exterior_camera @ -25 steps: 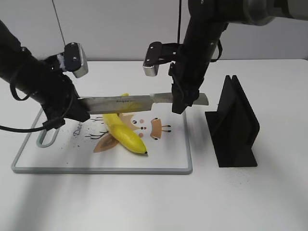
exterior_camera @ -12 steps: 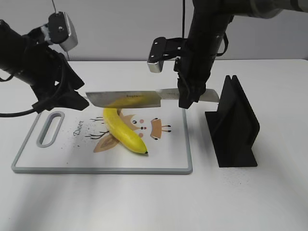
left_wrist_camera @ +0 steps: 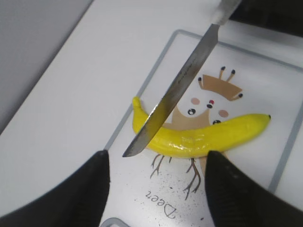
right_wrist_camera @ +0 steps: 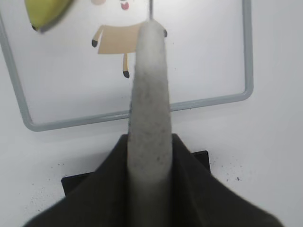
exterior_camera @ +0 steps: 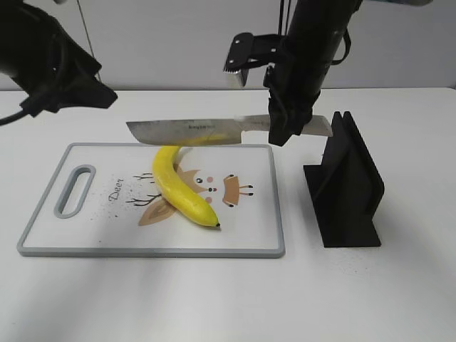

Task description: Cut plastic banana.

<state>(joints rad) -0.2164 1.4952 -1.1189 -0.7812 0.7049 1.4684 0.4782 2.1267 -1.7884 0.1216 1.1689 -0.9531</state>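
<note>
- A white cutting board (exterior_camera: 256, 228) with a grey rim lies flat on the white table (exterior_camera: 214, 299); it has a slot handle at its left end and a printed cartoon deer with the word "Deer".
- A black knife stand (exterior_camera: 349, 189) sits upright on the table just right of the board.

White worktop (exterior_camera: 178, 299), grey-rimmed white cutting board (exterior_camera: 263, 214) with deer print lying flat, black knife stand (exterior_camera: 349, 192) just beside its right edge

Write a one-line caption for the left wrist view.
Knife blade hovers over plastic banana on the cutting board.
</note>
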